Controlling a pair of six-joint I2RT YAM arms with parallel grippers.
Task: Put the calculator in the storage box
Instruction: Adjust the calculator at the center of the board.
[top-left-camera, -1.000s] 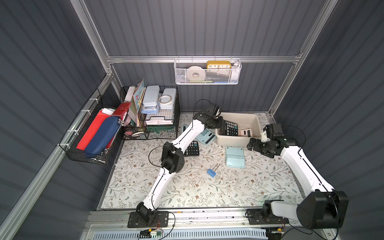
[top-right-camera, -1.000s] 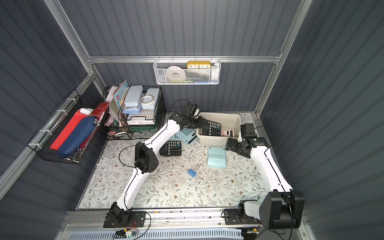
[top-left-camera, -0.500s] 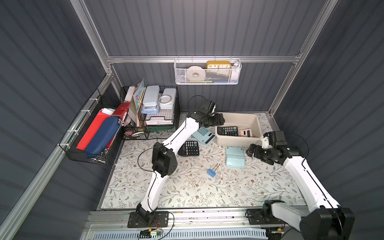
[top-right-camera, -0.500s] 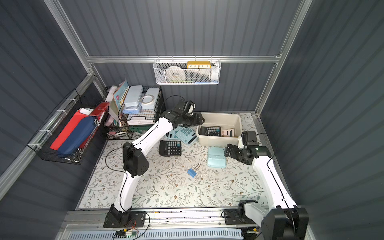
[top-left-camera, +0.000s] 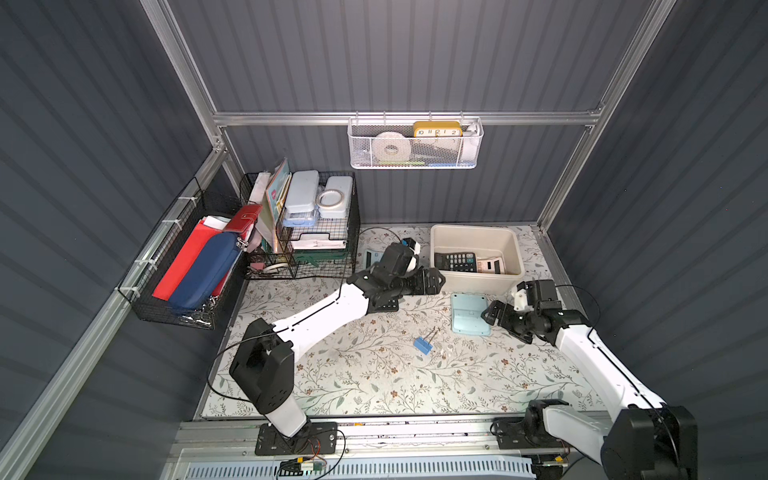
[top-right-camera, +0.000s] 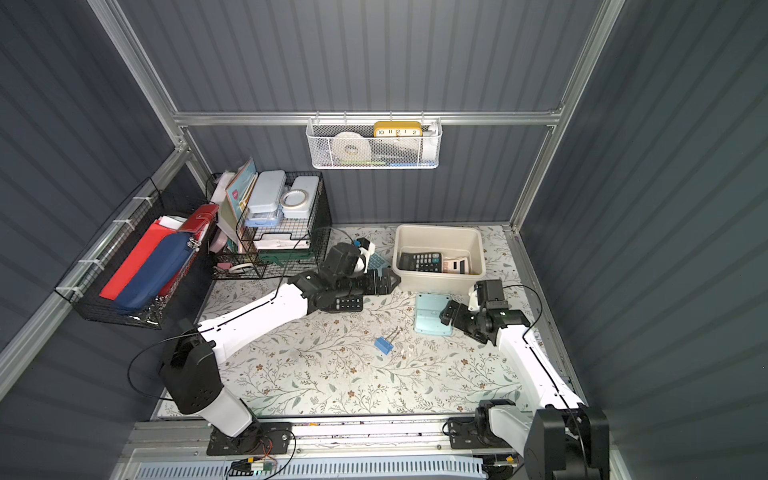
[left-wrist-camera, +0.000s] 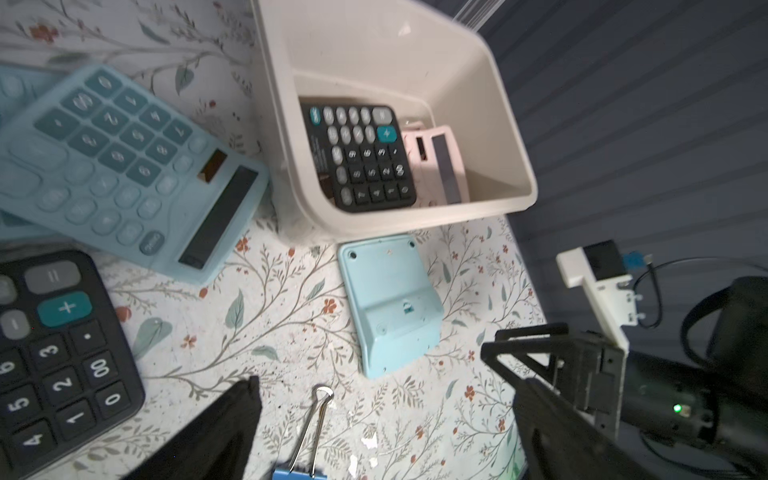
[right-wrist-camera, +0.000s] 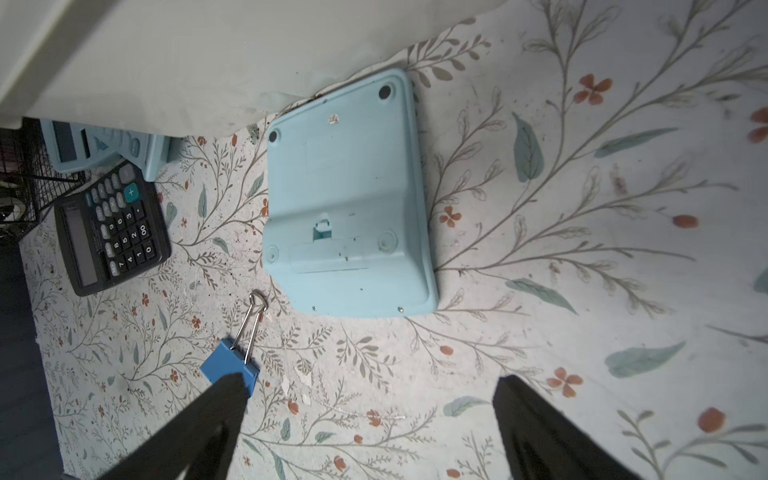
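black calculator (top-left-camera: 455, 262) lies in the storage box (top-left-camera: 478, 284), centre right. left gripper (top-left-camera: 436, 282) and right gripper (top-left-camera: 489, 314) gape wide, empty.

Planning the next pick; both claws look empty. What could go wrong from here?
1. The face-down blue calculator lies flat, one edge close against the storage box wall; the open right claw may bump the box or slip off.
2. The blue binder clip lies near that calculator; the claw could snag it.
3. The left arm reaches over the black calculator on the table; pulling back might drag it.
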